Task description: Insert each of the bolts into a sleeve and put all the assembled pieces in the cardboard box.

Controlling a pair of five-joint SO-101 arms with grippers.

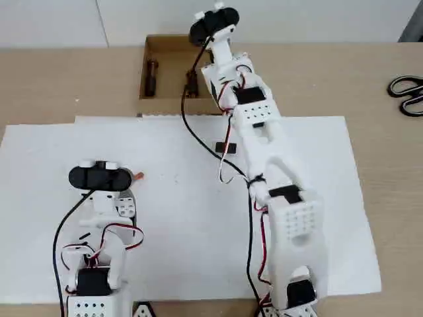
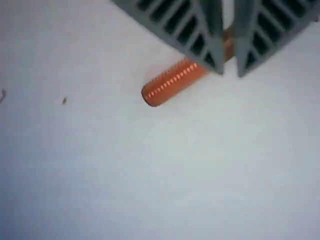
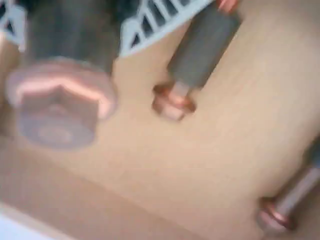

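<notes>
White paper (image 1: 165, 218) is lying under the left gripper (image 2: 230, 70) squeezing a bare orange threaded bolt (image 2: 170, 84), while the right gripper (image 3: 75, 35) is squeezing a grey-sleeved bolt (image 3: 60, 100) over the brown cardboard box (image 1: 170, 63) for dropping in.

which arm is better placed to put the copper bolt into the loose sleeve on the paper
Left. The left gripper is closed on the bolt just above the paper, and the loose sleeve lies nearby. The right gripper is at the cardboard box, holding an assembled piece.
</notes>
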